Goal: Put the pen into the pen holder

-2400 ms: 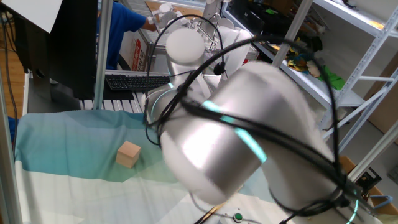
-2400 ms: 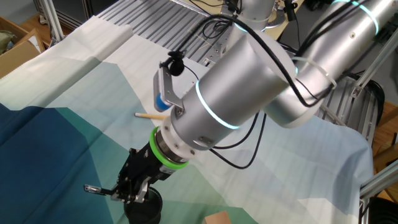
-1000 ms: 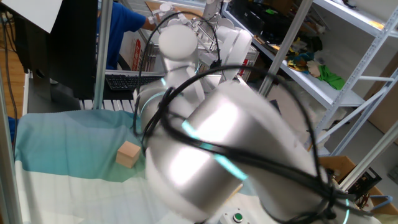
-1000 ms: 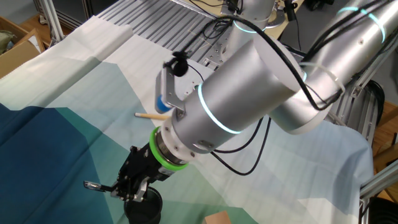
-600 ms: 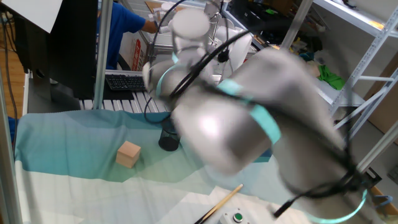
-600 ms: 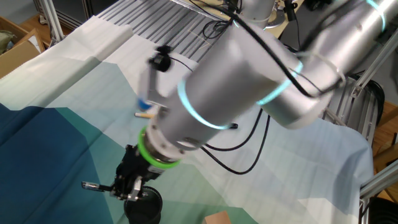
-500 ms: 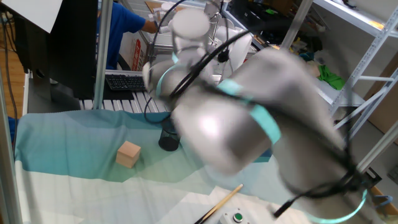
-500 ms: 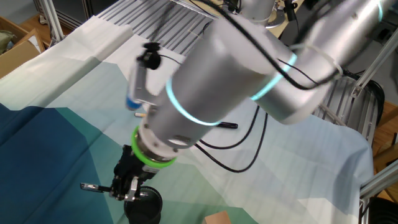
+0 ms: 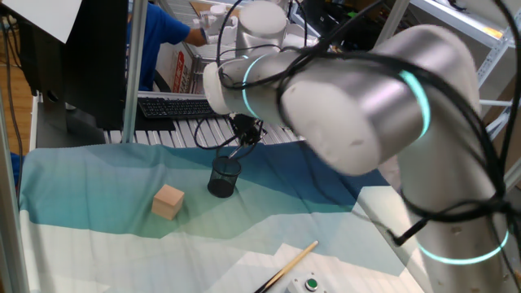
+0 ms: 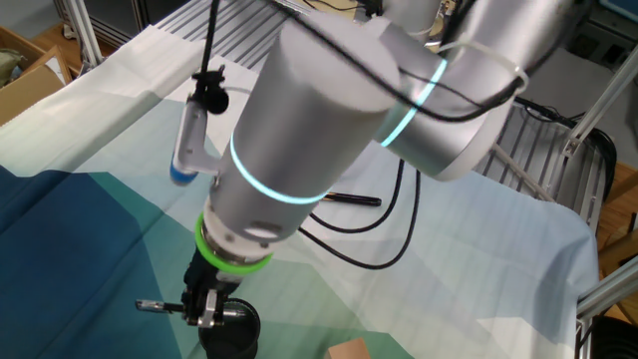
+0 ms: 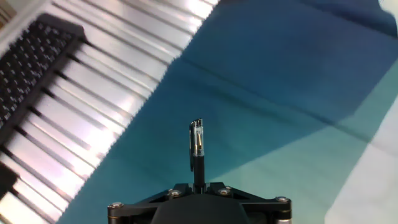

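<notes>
The pen holder [image 9: 224, 177] is a small black mesh cup standing on the teal cloth; in the other fixed view [image 10: 231, 329] it sits at the bottom edge. My gripper [image 9: 243, 130] hangs just above and beside its rim, and it also shows in the other fixed view [image 10: 206, 310]. It is shut on the pen [image 10: 158, 305], a thin dark pen that sticks out level to the left, outside the cup. In the hand view the pen [image 11: 196, 146] points straight out from my gripper [image 11: 198, 185] over the cloth.
A tan wooden cube [image 9: 168, 201] lies left of the cup. A tan wooden stick [image 9: 286, 269] lies near the front edge. A keyboard [image 11: 30, 59] and metal slats [image 11: 93, 106] lie behind the cloth. A dark thin object [image 10: 351, 199] lies on the cloth under the arm.
The arm's big links have swung round, uncovering the cup in one fixed view. The gripper has stayed in place over the cup, with the pen still in it.
</notes>
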